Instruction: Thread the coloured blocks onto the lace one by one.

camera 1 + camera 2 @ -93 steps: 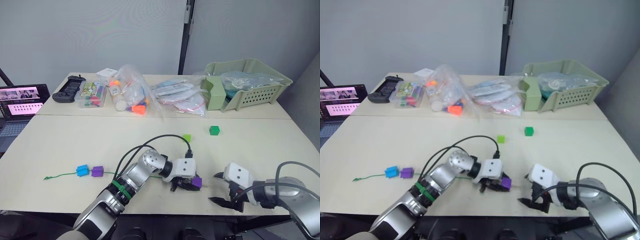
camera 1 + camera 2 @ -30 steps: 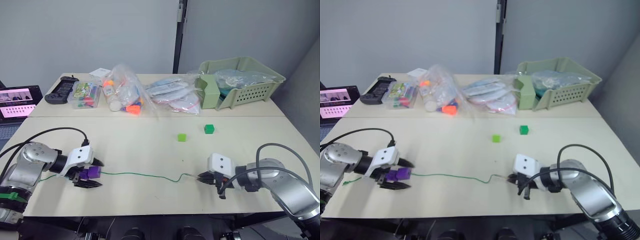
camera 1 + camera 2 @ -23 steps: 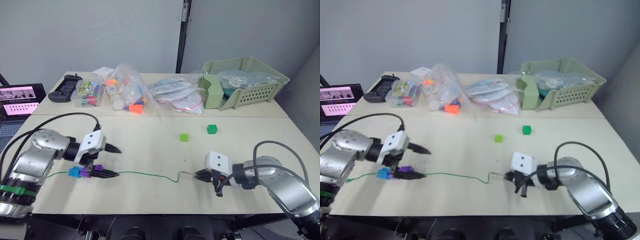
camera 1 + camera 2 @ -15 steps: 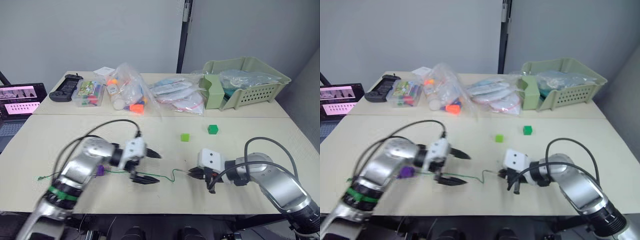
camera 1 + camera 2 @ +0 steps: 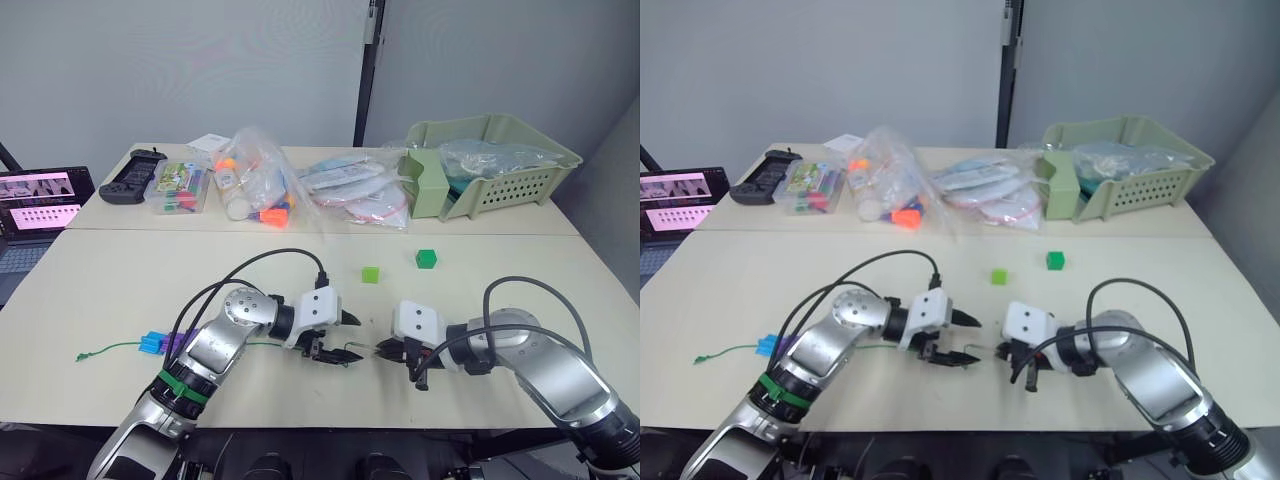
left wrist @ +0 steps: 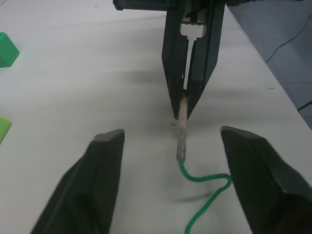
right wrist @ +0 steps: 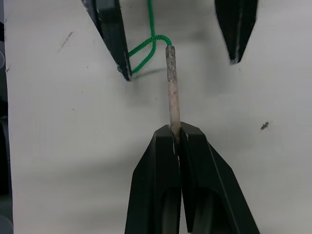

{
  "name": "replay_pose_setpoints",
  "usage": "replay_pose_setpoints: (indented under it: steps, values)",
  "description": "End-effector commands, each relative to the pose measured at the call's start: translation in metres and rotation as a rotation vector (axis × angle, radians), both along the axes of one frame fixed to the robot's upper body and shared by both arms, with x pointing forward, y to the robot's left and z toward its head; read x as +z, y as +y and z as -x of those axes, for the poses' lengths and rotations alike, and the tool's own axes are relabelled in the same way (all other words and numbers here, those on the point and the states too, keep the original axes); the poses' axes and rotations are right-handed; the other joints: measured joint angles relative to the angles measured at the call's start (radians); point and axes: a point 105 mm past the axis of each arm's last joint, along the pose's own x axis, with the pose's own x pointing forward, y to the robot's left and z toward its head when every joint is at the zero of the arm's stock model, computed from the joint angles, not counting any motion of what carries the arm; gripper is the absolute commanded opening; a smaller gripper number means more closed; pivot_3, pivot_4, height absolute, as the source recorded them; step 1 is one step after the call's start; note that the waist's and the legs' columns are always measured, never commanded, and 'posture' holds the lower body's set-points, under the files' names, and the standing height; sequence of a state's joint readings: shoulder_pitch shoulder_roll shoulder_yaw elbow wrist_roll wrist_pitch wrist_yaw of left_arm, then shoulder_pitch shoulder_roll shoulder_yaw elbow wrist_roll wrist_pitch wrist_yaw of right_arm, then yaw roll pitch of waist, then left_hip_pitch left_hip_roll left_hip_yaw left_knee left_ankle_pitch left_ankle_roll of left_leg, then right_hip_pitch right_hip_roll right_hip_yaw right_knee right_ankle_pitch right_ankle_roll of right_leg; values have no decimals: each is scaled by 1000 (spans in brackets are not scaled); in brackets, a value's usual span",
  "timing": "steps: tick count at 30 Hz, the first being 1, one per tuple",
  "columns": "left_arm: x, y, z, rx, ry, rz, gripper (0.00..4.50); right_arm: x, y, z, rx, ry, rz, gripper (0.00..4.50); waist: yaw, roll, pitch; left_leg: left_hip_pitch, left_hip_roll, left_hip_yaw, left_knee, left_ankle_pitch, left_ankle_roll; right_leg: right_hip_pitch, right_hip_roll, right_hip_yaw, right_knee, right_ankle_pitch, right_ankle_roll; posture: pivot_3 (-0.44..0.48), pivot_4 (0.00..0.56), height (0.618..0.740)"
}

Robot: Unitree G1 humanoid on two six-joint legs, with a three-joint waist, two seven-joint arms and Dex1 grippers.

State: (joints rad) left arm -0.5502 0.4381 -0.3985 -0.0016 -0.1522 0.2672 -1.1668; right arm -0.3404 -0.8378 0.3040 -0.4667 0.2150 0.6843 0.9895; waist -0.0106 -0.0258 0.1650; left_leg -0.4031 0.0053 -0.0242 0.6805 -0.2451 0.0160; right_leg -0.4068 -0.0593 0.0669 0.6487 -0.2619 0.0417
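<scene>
The lace [image 5: 115,347] is a thin green string across the front of the table. A blue block [image 5: 152,342] and a purple block [image 5: 176,345] sit on it near its left end. My right gripper [image 7: 176,131] is shut on the lace's stiff pale tip [image 7: 170,83]. My left gripper [image 6: 171,132] is open, one finger on each side of that tip and touching nothing. The two grippers face each other at the table's front centre, the left gripper [image 5: 358,339] a little left of the right gripper [image 5: 382,350]. A light green block [image 5: 371,274] and a dark green block [image 5: 427,258] lie loose behind them.
Along the back stand a green basket [image 5: 490,165], clear bags of toys [image 5: 255,190], flat plastic packets [image 5: 355,195], a clear box [image 5: 180,190] and a black controller [image 5: 135,175]. A laptop [image 5: 40,200] sits off the table's left end.
My left gripper has left the purple block beside the blue one, swung right to the lace tip and narrowed its jaws. My right gripper still holds the tip, a little further left.
</scene>
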Motion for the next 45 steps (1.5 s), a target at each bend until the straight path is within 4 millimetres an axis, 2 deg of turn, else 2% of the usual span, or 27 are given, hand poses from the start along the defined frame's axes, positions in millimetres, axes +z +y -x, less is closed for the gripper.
replay_pose_setpoints:
  steps: [1, 6, 20, 24, 25, 27, 30, 32, 34, 35, 43, 45]
  values:
    - [7, -4, 1, -16, -21, 11, 1697, 8, 3, 1, 13, -35, -8, 0, -1, 0, 0, 0, 0, 0, 0, 0, 0, 0, 0, 0, 0, 0, 0, 0, 150, 740]
    - [4, -4, 1, -17, -14, -4, 55, 9, 4, 1, 10, -37, -13, 0, -1, 0, 0, 0, 0, 0, 0, 0, 0, 0, 0, 0, 0, 0, 0, 0, 150, 740]
    - [4, -5, 2, -29, -10, -3, 18, 16, 6, 0, -23, -42, -55, 0, -1, 0, 0, 0, 0, 0, 0, 0, 0, 0, 0, 0, 0, 0, 0, 0, 150, 740]
    - [5, -3, 1, -25, -11, -6, 0, 22, 5, 1, -59, -58, -84, 1393, -1, 0, 0, 0, 0, 0, 0, 0, 0, 0, 0, 0, 0, 0, 0, 0, 150, 740]
    - [5, -2, 1, -25, -12, -7, 0, 23, 4, 1, -67, -60, -90, 1560, 0, 0, 0, 0, 0, 0, 0, 0, 0, 0, 0, 0, 0, 0, 0, 0, 150, 740]
    - [5, -2, 1, -24, -12, -8, 0, 27, 1, 1, -99, -65, -115, 2316, 2, 0, 0, 0, 0, -1, 0, 0, 0, 0, 0, 0, 0, 0, 0, 0, 150, 740]
    - [4, -1, 2, -23, -9, -11, 0, 41, -12, -2, -225, -79, -220, 3360, 2, 0, 0, 0, -1, -1, 0, 0, 0, 1, 0, 0, 0, 0, 0, 0, 150, 740]
    - [4, 0, 2, -18, -6, -11, 0, 55, -23, -14, -366, -128, -327, 4003, 2, 0, 0, 0, -1, -1, 0, 0, 0, 1, 0, 0, 0, 0, 0, 0, 150, 740]
    - [4, 1, 2, -14, -4, -12, 0, 62, -38, -32, -537, -209, -384, 4003, -1, 0, 0, 1, -1, -1, 0, 0, 0, 1, 0, 0, 0, 0, 0, 0, 150, 740]
    - [4, 2, 2, -12, -4, -13, 0, 59, -42, -37, -607, -220, -393, 4003, -2, 0, 0, 1, -1, -1, 0, 0, 0, 1, 0, 0, 1, 0, 0, 0, 150, 740]
    - [7, 3, 0, -5, -5, -15, 0, 17, -66, -62, -1107, -303, -418, 4003, -3, 1, 0, 1, -1, -1, -1, 0, -1, 0, -1, 1, 2, 0, 0, 0, 150, 740]
    - [8, 3, 0, -4, -7, -16, 0, 14, -66, -65, -1161, -330, -446, 4003, -4, 1, -1, 1, -2, -1, -1, 1, -1, 0, -1, 1, 2, 0, 0, 0, 150, 740]
